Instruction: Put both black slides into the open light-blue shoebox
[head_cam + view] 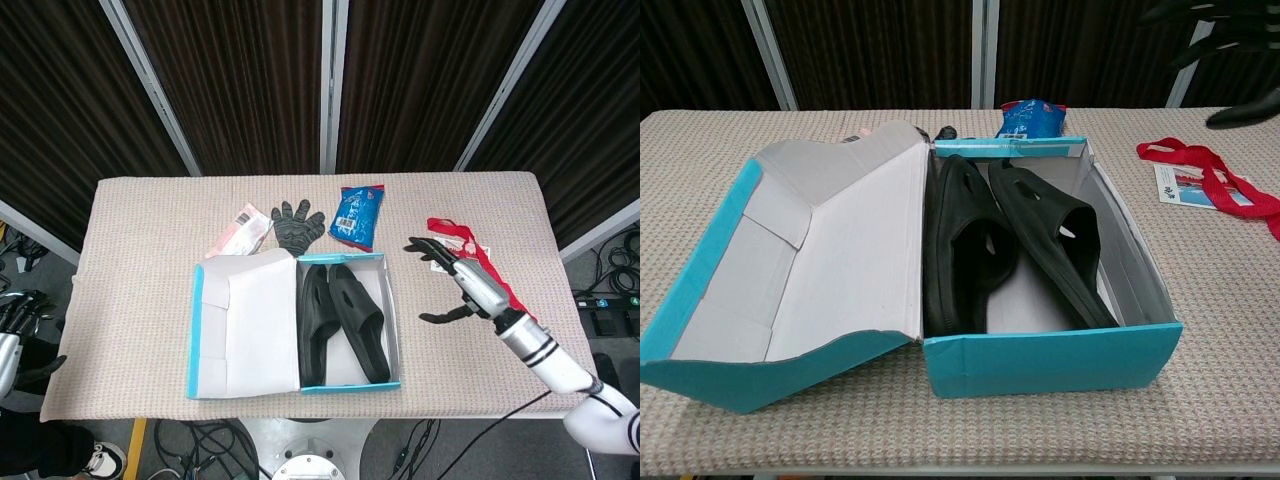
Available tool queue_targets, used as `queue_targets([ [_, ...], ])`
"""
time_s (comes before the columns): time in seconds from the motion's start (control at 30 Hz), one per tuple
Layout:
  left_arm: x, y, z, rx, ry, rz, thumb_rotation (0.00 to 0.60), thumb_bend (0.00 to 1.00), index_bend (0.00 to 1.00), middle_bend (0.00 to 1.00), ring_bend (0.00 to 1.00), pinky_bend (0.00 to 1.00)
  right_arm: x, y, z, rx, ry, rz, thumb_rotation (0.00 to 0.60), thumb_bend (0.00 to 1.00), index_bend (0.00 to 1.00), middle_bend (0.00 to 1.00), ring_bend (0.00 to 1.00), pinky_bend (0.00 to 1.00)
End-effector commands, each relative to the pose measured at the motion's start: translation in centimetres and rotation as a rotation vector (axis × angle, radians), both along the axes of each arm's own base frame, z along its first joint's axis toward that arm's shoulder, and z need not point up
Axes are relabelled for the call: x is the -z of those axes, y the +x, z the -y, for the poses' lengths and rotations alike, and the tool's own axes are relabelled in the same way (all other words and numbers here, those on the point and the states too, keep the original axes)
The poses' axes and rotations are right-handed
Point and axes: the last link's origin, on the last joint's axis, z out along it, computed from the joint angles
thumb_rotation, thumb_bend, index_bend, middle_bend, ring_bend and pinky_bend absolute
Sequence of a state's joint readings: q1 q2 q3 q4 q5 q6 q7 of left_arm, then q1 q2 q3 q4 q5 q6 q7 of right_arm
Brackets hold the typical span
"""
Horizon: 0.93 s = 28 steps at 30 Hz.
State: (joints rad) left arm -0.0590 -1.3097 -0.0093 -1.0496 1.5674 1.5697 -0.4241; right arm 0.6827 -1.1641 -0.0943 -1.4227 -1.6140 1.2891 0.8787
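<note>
Behind the shoebox (pixel 390 330) lie a glove (pixel 297 224) and blue packet (pixel 356 216).

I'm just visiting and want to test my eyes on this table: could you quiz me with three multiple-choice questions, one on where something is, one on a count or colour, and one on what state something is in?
1. Where are the black slides?
A. On the cloth beside the box
B. Inside the light-blue shoebox
C. In the robot's hand

2. What colour is the ribbon on the table?
A. Red
B. Green
C. Yellow

3. How is the right hand?
A. Gripping a slide
B. Pressing the box lid
C. Open, holding nothing

Key: 1 B, both slides lie side by side in the box. 2 A, it is plainly red. 3 C, its fingers are spread above the ribbon, apart from the box.
</note>
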Motion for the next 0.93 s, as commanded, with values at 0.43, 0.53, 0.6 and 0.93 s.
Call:
queue_targets([
  [0.43, 0.3, 0.1, 0.3, 0.016, 0.012, -0.049, 0.6, 0.14, 0.23, 0.18, 0.09, 0.14, -2.1, -15.2, -17.5, 0.49, -0.358, -0.664, 0.6, 0.0, 0.0, 0.0, 0.0, 0.0],
  [0.53, 0.4, 0.2, 0.4, 0.02, 0.012, -0.047, 0.6, 0.14, 0.23, 0.18, 0.09, 0.14, -2.1, -15.7, -18.6, 0.504, -0.384, -0.655, 0.6, 0.0, 0.0, 0.0, 0.0, 0.0],
  [0.6, 0.4, 0.2, 0.6, 0.019, 0.011, -0.048, 0.6, 0.14, 0.23, 0.18, 0.09, 0.14, -2.3, -15.8, -19.0, 0.503, -0.395, -0.648, 0.6, 0.0, 0.0, 0.0, 0.0, 0.0],
  [0.93, 0.7, 0.3, 1.2, 0.014, -0.001, -0.044, 0.6, 0.14, 0.23, 0.18, 0.09, 0.14, -2.9, -16.1, -19.3, 0.49, -0.453, -0.651, 0.6, 0.0, 0.0, 0.0, 0.0, 0.0],
])
